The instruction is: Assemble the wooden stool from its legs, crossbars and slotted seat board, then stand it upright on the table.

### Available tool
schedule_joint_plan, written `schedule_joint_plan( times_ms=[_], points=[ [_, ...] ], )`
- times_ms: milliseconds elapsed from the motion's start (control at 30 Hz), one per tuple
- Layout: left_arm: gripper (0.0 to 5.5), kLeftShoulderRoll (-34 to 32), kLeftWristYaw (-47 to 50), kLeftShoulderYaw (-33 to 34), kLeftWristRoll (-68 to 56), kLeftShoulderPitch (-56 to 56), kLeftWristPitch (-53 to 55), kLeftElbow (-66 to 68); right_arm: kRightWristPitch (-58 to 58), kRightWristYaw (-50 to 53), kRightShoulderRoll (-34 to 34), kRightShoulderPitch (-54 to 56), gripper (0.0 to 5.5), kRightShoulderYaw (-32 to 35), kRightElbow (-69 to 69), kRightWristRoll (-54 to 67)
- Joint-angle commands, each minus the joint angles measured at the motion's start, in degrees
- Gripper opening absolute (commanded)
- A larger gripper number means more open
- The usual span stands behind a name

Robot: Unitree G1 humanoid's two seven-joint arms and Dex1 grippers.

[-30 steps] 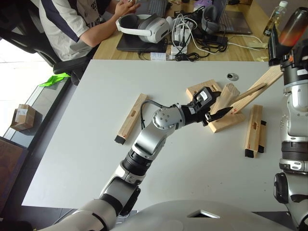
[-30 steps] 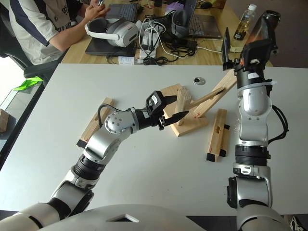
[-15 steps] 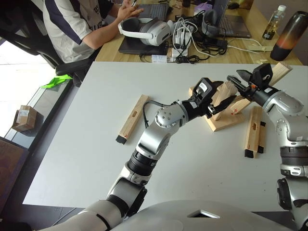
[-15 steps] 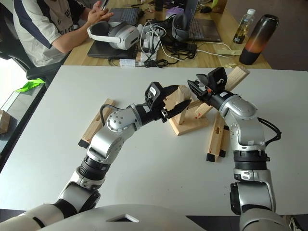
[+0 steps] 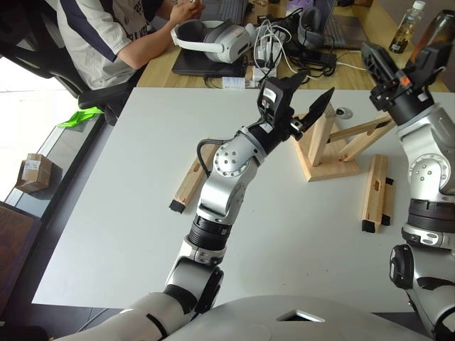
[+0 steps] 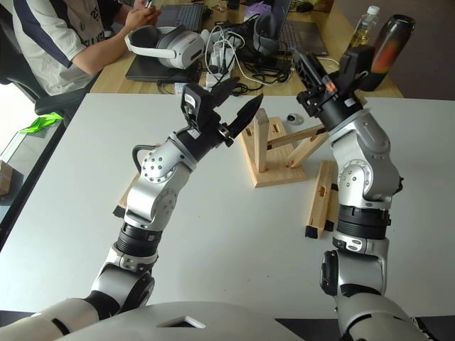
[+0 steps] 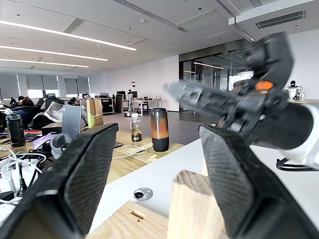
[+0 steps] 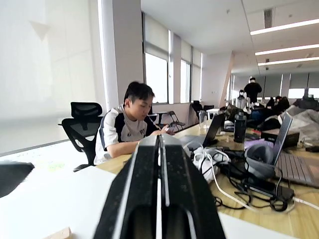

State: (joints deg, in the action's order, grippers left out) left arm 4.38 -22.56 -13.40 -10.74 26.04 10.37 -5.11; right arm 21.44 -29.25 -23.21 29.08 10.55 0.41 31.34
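The slotted seat board (image 5: 328,171) lies flat on the white table (image 5: 142,213). One leg (image 5: 319,136) stands upright from it, and a thin crossbar (image 5: 360,130) runs from that leg to a second, leaning leg (image 5: 372,139). My left gripper (image 5: 318,82) hovers open just above the upright leg's top; in the left wrist view the leg's top (image 7: 193,205) sits below and between the fingers (image 7: 89,174). My right gripper (image 5: 377,61) is raised above the leaning leg, shut and holding nothing. A loose leg (image 5: 189,181) lies to the left, and one more (image 5: 375,192) lies to the right.
A round cable grommet (image 5: 344,112) sits in the table behind the stool parts. The wooden desk (image 5: 213,71) beyond holds a headset, laptops, cables and bottles, with a person seated at it. The near half of the table is open.
My left gripper rose from beside the leg to above it. The board now lies flat with the leg upright. My right arm dipped to the parts, then lifted away.
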Motion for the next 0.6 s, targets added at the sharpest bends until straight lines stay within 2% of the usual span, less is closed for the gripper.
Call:
schedule_joint_plan(
  times_ms=[33, 100, 233, 300, 433, 533, 600],
  points=[
    [3.0, 1.0, 1.2, -0.4, -0.7, -0.7, 1.5, -2.5, 18.1, 3.3, -2.6, -12.3, 0.04, -5.5, 21.8, -6.6],
    [3.0, 1.4, 1.3, -0.6, -1.1, -0.5, 2.1, -2.7, 15.7, 2.6, -2.2, -14.7, 0.04, -7.3, 34.7, -10.6],
    [3.0, 1.3, 1.4, 0.7, -2.2, 0.4, 3.3, -2.8, 9.2, 2.0, -0.1, -12.4, 0.04, -7.8, 38.9, -11.9],
    [3.0, 1.2, 1.7, 1.0, -2.2, 0.4, 3.1, -2.5, 1.2, 0.1, 0.9, -12.1, 0.04, -6.9, 34.4, -11.1],
    [3.0, 0.9, 1.5, 0.8, -2.2, -0.6, 2.5, -2.6, -17.7, -3.4, 3.9, -10.3, 0.04, 0.0, 19.2, -5.4],
    [3.0, 1.0, 1.4, 1.2, -2.7, -0.7, 1.9, -2.5, -19.3, -3.1, 3.8, -7.8, 0.04, 0.7, 8.8, -3.8],
    [3.0, 1.2, 1.6, 1.4, -3.0, -0.7, 1.4, -2.5, -14.9, -2.3, 3.3, -6.6, 0.04, 1.4, 1.7, -0.5]
  ],
)
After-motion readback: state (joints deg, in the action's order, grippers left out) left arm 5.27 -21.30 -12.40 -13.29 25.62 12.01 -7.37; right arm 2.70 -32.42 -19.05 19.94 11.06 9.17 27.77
